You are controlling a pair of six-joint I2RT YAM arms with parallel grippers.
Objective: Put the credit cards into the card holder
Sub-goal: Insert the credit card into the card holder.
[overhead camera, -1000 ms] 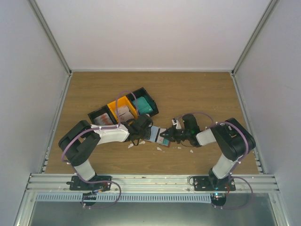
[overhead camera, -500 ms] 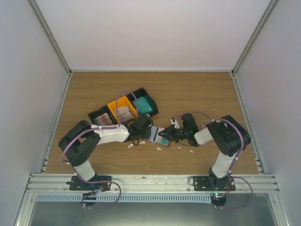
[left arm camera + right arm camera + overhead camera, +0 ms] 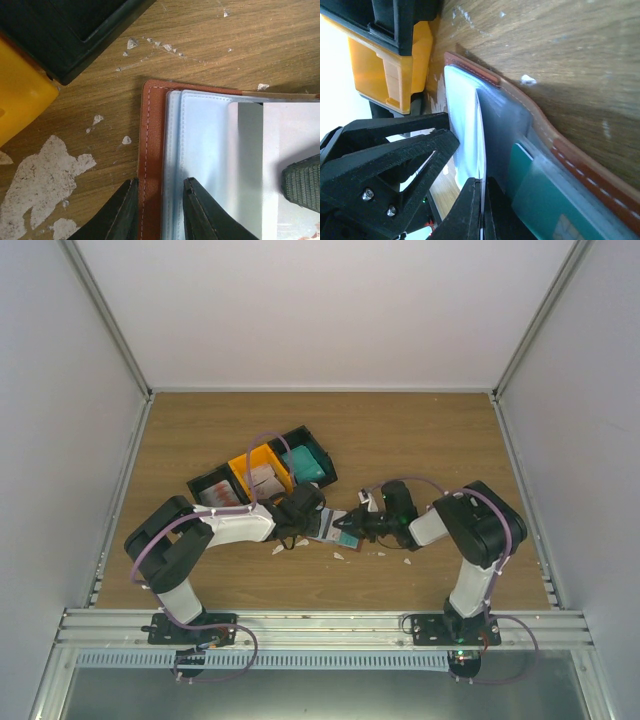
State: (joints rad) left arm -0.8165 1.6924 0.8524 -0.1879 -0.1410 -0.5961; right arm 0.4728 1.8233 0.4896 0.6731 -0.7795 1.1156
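Observation:
The reddish-brown card holder [image 3: 327, 527] lies open on the table between both grippers, its clear sleeves [image 3: 200, 150] facing up. My left gripper [image 3: 159, 182] stands slightly open, one fingertip at the leather edge [image 3: 152, 130] and the other on the sleeves. My right gripper [image 3: 482, 182] is shut on a thin white credit card [image 3: 290, 135], seen edge-on in the right wrist view, and its front end lies over the sleeves. One of its fingers [image 3: 302, 185] shows in the left wrist view. A teal credit card [image 3: 560, 200] sits in a sleeve pocket. The left gripper [image 3: 306, 520] and right gripper [image 3: 350, 529] nearly meet.
A row of black and orange bins [image 3: 262, 475] stands just behind the left gripper, holding teal cards [image 3: 303, 464] and whitish cards [image 3: 265, 481]. Small white scraps [image 3: 340, 555] and worn pale patches [image 3: 45, 175] mark the wood around the holder.
The right arm has shifted left, carrying its gripper and the white card a little further over the holder. The left arm has held still.

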